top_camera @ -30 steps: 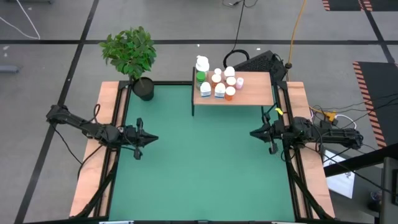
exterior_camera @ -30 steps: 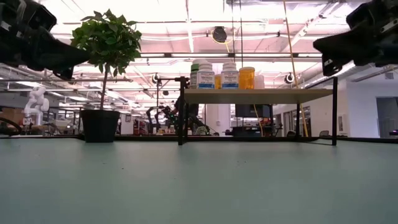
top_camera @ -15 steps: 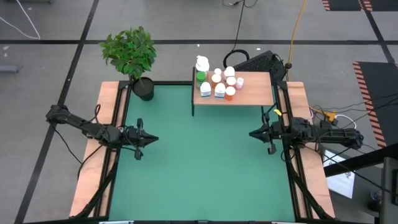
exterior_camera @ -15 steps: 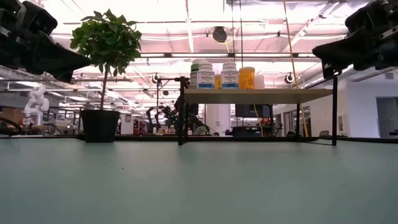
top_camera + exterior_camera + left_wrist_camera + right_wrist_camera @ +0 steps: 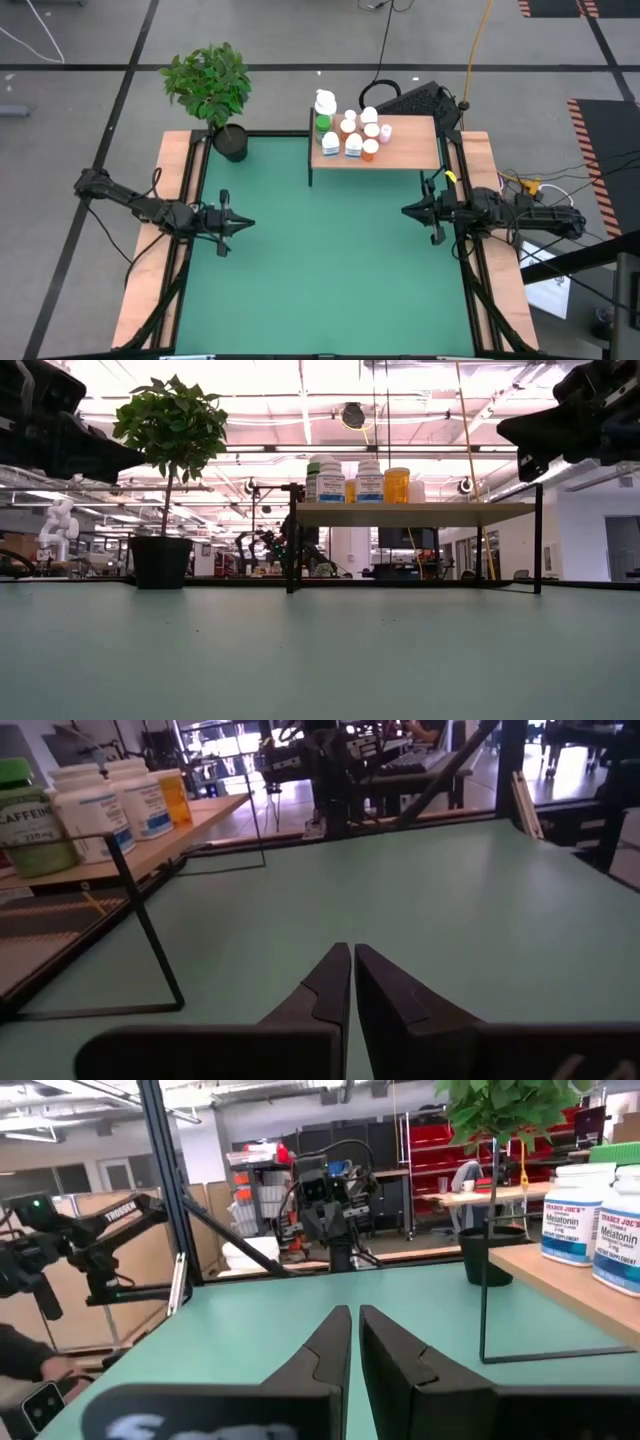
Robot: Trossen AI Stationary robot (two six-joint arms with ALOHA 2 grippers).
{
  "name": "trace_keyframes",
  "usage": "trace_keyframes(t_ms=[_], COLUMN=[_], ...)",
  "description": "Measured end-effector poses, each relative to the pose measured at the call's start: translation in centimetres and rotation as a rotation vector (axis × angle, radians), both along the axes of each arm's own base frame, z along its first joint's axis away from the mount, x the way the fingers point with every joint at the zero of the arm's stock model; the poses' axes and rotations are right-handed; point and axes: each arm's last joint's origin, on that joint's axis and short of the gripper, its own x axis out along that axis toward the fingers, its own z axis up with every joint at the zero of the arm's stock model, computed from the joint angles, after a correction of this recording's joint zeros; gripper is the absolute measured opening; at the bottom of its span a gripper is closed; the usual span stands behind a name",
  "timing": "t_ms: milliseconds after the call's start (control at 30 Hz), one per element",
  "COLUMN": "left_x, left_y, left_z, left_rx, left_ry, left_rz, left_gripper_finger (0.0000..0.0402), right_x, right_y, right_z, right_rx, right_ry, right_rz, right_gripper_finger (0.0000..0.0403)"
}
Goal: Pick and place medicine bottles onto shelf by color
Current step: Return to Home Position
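Bottles (image 5: 351,131) are seen bunched on the left half of the shelf (image 5: 415,143), upper ctr of the high view; the shelf's right half is left bare. Within the bunch, a green-banded bottle (image 5: 323,122) is set at the far-left corner, an orange-capped bottle (image 5: 370,148) twd the near edge, and a pink-capped bottle (image 5: 385,131) on the right fringe. From table height the shelf is shown raised on thin dark legs, w/ the bottles lined along its top: green at left, white w/ blue labels in the middle, an amber bottle (image 5: 396,484) at right.

The L gripper (image 5: 246,222) is held over the left edge of the green mat (image 5: 320,280), mid-left of the high view, tip pointed twd ctr. Its fingers (image 5: 330,982) are pressed together in its wrist view, w/ nothing pinched btwn them.

The R gripper (image 5: 406,212) is mirrored at mid-right of the high view, tip pointed twd ctr, below the shelf's right front corner in the frame and well apart from the bottles. In its wrist view the fingers are likewise pressed together, w/ nothing gripped.

In the low view both grippers are caught at the top corners, raised well off the mat.

A potted plant (image 5: 210,85) is parked upper left, at the mat's far-left corner, apart from the shelf's left end.
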Motion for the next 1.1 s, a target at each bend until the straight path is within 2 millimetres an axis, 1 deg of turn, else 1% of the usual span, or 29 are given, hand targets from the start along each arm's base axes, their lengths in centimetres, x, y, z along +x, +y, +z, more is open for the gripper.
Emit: trace_keyframes(t_ms=[100,233,333,1100], left_x=[0.0,0.0,0.0,0.0], left_y=[0.0,0.0,0.0,0.0], left_z=[0.04,0.04,0.04,0.05], left_rx=[-0.018,-0.014,-0.017,-0.035], left_ry=[-0.004,-0.005,-0.005,-0.006], left_rz=[0.002,0.001,0.002,0.005], left_gripper_finger=[0.0019,0.0019,0.0019,0.0019], right_x=[0.0,0.0,0.01,0.0], right_y=[0.0,0.0,0.0,0.0], right_z=[-0.08,-0.07,-0.07,-0.05], right_rx=[-0.018,-0.189,-0.252,-0.252], right_ry=[0.007,0.001,-0.001,-0.002], right_rz=[-0.002,-0.018,-0.024,-0.024], right_gripper_finger=[0.0018,0.0018,0.0018,0.0018])
